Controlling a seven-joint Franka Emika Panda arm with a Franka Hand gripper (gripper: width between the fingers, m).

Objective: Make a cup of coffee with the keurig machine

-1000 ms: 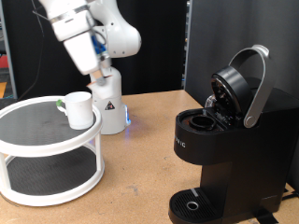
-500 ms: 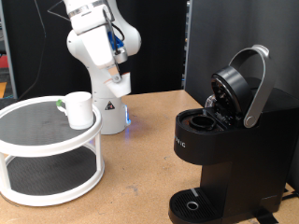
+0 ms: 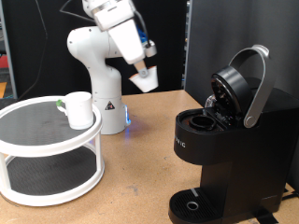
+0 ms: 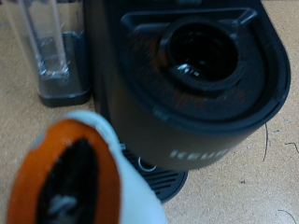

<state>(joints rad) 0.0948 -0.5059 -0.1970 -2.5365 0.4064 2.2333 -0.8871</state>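
The black keurig machine (image 3: 229,149) stands at the exterior view's right with its silver-handled lid (image 3: 248,84) raised and its pod chamber (image 3: 199,121) open. My gripper (image 3: 144,77) hangs in the air to the machine's left, above the table, shut on a small white thing. In the wrist view this is a blurred white-rimmed, orange-brown coffee pod (image 4: 79,177) close to the camera, with the machine (image 4: 224,112) and its open chamber (image 4: 201,51) below. The white cup (image 3: 79,109) stands on the round stand's top tier.
A white two-tier round stand (image 3: 47,140) fills the exterior view's left. The robot's white base (image 3: 103,93) stands behind it. A clear water tank (image 4: 54,47) sits beside the machine in the wrist view. A round drip base (image 3: 192,205) lies at the machine's foot.
The arm has swung from above the stand and cup towards the exterior view's right, closer to the open machine. The cup and machine have not moved.
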